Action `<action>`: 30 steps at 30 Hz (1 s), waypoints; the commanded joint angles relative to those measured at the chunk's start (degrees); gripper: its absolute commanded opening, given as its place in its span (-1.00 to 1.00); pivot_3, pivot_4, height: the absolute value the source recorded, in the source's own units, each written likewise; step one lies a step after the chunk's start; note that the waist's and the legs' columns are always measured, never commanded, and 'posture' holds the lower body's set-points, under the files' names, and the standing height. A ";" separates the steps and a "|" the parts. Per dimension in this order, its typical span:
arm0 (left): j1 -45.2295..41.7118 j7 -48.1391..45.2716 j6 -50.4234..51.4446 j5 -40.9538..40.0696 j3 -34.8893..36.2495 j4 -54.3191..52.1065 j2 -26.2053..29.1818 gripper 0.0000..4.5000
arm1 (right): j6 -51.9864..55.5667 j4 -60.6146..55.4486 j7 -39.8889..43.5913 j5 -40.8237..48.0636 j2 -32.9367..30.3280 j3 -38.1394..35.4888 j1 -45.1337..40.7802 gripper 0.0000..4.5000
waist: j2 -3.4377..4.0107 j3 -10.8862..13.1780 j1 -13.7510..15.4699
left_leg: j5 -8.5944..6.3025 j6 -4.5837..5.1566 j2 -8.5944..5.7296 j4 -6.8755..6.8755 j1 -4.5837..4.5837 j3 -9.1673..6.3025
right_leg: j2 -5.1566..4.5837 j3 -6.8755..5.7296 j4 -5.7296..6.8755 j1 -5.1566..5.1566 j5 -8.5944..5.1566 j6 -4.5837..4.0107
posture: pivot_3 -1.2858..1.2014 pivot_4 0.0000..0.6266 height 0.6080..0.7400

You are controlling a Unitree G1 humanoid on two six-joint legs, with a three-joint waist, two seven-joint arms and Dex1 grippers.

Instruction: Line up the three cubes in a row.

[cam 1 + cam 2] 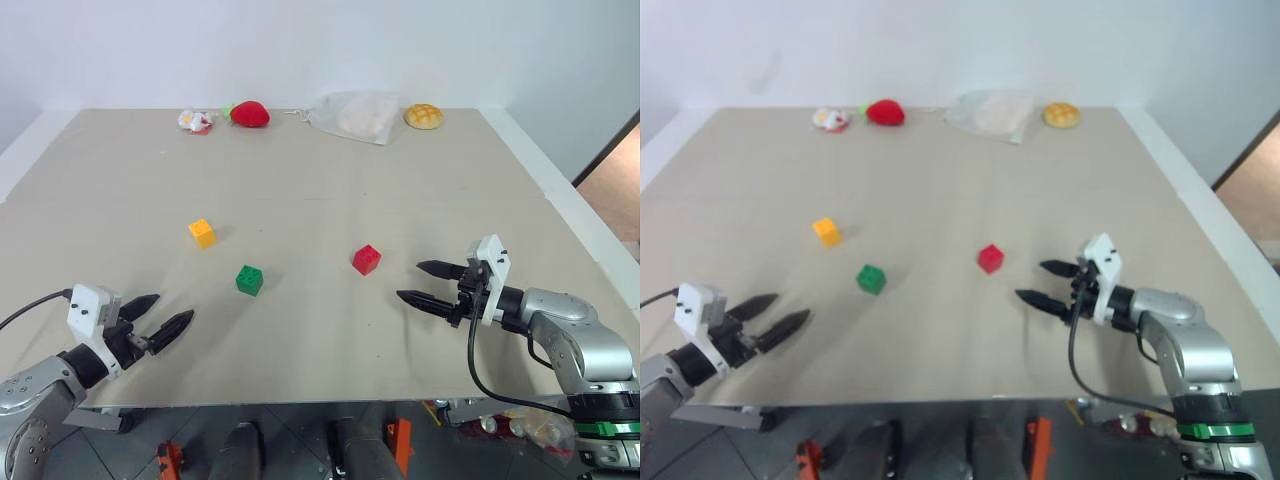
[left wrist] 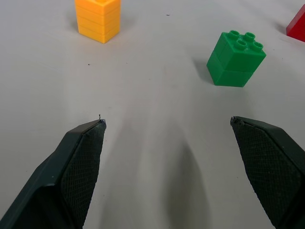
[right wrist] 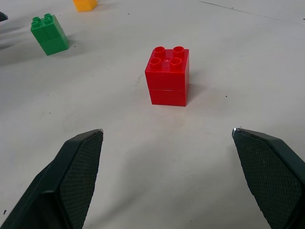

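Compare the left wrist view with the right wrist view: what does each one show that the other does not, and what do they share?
Left wrist view alone: the left pincer with its fingers wide apart, pointing over bare table between the yellow cube and the green cube.

Right wrist view alone: the right pincer, also wide open and holding nothing, with the whole red cube standing straight ahead of it, studs up.

Both: the green cube, the yellow cube and the beige table. The red cube appears in the left wrist view too, only as a corner at the edge.
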 commanded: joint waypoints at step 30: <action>-13.41 -4.82 0.78 1.05 -10.83 -8.46 3.50 0.92 | -7.07 8.18 -11.83 -12.89 13.28 10.59 -12.15 1.00 | 0.00 0.00 -0.04 | 0.00 0.02 0.00 -0.04 -0.03 -0.01 | 0.10 0.09 0.02 -0.02 0.04 0.07 | 0.03 -0.52 1.00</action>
